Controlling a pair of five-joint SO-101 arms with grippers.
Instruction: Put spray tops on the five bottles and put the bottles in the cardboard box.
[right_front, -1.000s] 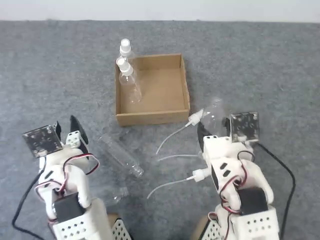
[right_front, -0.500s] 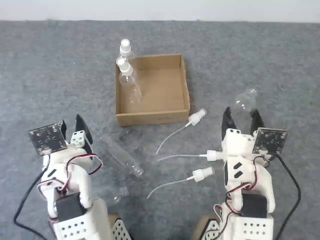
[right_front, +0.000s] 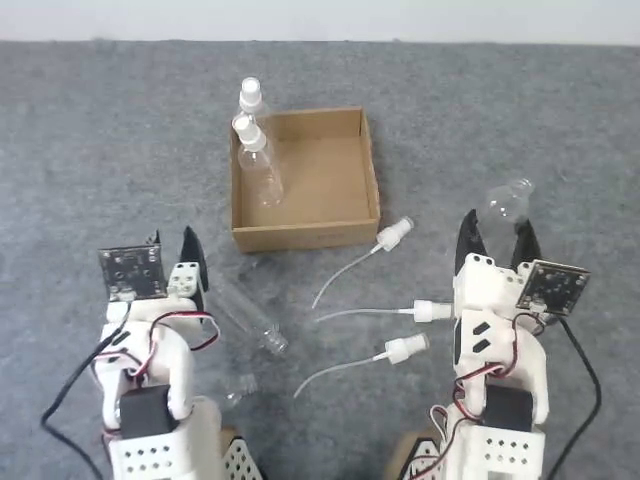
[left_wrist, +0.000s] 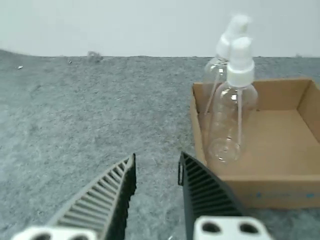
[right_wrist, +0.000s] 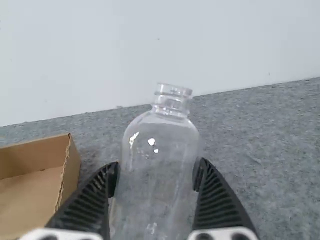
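Note:
My right gripper (right_front: 497, 238) is shut on a clear uncapped bottle (right_front: 505, 202), held upright right of the cardboard box (right_front: 372, 170); in the right wrist view the bottle (right_wrist: 161, 145) stands between the fingers (right_wrist: 95, 195). My left gripper (right_front: 172, 262) is open and empty in the left wrist view (left_wrist: 156, 162), facing the box (left_wrist: 280, 185). One capped bottle (right_front: 258, 165) leans in the box's left corner. A second capped bottle (right_front: 250, 98) stands just behind it. An uncapped bottle (right_front: 240, 310) lies beside the left gripper. Another uncapped bottle (right_front: 235, 390) lies near the left arm's base.
Three spray tops with long tubes lie on the grey carpet between the arms: one near the box's front right corner (right_front: 395, 233), two close to the right arm (right_front: 430, 311) (right_front: 405, 348). A pale wall runs along the back.
The right arm has swung to the right, carrying the uncapped bottle away from the box corner and the spray tops. The left arm has turned right, towards the lying bottle.

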